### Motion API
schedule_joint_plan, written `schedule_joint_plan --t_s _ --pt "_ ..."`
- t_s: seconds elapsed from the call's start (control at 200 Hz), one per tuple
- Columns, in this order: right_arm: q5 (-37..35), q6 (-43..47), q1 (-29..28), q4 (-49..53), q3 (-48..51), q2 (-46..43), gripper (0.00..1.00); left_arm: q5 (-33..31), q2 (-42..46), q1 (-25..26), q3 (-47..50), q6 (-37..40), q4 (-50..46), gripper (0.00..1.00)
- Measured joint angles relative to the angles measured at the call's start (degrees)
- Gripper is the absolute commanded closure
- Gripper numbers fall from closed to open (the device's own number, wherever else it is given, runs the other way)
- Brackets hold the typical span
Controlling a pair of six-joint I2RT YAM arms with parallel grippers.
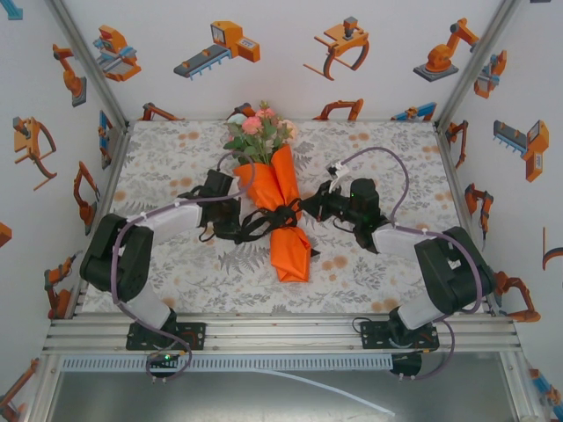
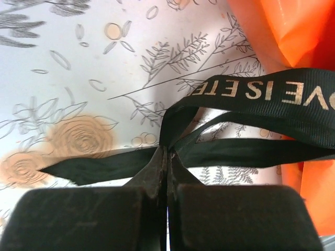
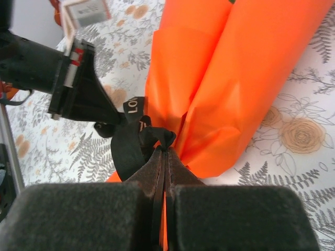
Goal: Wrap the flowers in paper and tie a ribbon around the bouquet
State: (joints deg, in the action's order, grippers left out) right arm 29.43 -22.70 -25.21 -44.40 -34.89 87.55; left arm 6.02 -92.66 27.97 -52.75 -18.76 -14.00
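The bouquet (image 1: 283, 207) lies mid-bench (image 1: 378, 264), its long axis running away from the arm bases, the flowers (image 1: 262, 130) at the far end. The ribbon (image 2: 261, 91) crosses its waist. The left fingers (image 2: 166, 157) pinch a ribbon tail just left of the cone. The right fingers (image 3: 166, 151) pinch ribbon right against the paper (image 3: 251, 78). Both arms are equally near, so the tightening pull looks sideways, across that axis.

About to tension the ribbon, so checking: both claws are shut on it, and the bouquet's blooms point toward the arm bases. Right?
Not quite. The top external view shows the bouquet with its blooms pointing toward the far wall, not the arm bases. The left claw and right claw are shut on the ribbon.
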Motion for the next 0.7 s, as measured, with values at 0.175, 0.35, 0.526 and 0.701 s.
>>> schedule_joint_plan --t_s 0.175,0.35,0.526,0.701 --pt "-6.5 -0.9 0.0 0.1 0.5 -0.1 1.0 -4.8 7.3 -2.3 1.9 -0.1 -0.4 1.0" --pt "-11.7 -2.0 0.4 1.4 1.7 -0.2 1.0 -10.4 13.5 -4.0 5.9 -2.2 -0.6 1.0" --pt "-17.2 -3.6 2.0 3.9 3.9 -1.0 1.0 -18.0 17.1 -4.7 9.4 -5.9 -1.6 1.0" --pt "-20.7 -4.5 4.7 7.6 4.6 -2.6 1.0 -23.1 17.5 -7.8 10.1 -10.1 -3.4 1.0"
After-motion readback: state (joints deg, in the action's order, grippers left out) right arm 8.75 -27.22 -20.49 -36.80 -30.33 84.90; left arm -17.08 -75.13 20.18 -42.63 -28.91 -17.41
